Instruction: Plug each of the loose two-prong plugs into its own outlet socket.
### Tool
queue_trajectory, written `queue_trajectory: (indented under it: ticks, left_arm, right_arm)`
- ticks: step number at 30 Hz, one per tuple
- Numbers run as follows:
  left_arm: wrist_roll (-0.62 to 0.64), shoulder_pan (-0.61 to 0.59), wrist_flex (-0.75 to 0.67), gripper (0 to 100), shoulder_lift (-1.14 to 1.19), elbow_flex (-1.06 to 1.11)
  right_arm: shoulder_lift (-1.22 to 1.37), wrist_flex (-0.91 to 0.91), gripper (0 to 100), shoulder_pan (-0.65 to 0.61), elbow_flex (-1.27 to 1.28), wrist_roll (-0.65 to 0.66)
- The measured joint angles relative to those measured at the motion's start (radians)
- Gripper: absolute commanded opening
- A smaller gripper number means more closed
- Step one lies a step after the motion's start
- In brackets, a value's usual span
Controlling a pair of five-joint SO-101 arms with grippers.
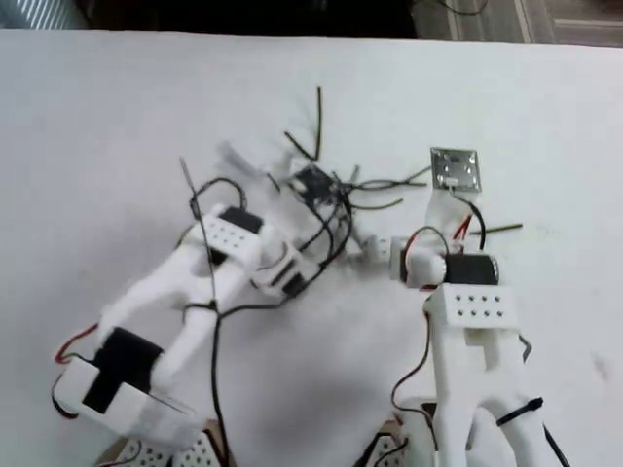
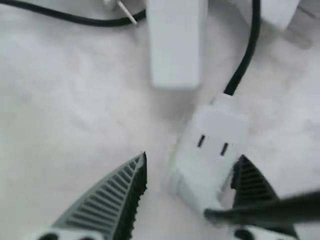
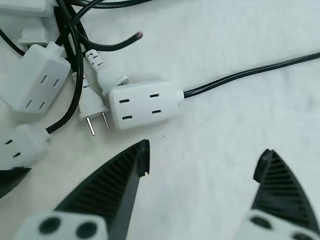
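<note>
My left gripper (image 2: 192,160) is open. A white outlet socket (image 2: 210,150) with two slots lies between its fingers, close to one finger (image 2: 250,185) and apart from the other. A second white block (image 2: 175,40) lies beyond it. My right gripper (image 3: 205,149) is open over bare table. Just past it lie a white outlet socket (image 3: 145,105) on a black cord and a loose two-prong plug (image 3: 92,107), prongs toward the gripper. In the high view both grippers, left (image 1: 292,274) and right (image 1: 384,248), sit at the tangle of cords (image 1: 316,190).
More white sockets (image 3: 35,77) (image 3: 20,145) lie tangled in black cords beside the plug. A square metal plate (image 1: 456,168) sits at the back right. A bare prong (image 2: 125,12) shows by a black cord. White table (image 1: 117,126) spreads around the tangle.
</note>
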Motion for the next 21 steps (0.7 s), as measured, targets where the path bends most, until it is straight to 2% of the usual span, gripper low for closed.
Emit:
queue_trajectory:
  ticks: [8,13,21]
  left_arm:
    - [-0.002,0.044,0.000,3,0.002,0.011]
    - [-0.014,0.043,0.080,2,-0.060,0.011]
    - [-0.035,0.009,0.278,2,-0.443,0.011]
  right_arm:
    - [0.006,0.000,33.1,0.002,0.000,0.000]
    - [0.009,0.000,33.1,0.002,0.000,0.000]
    - [0.009,0.000,33.1,0.000,0.000,0.000]
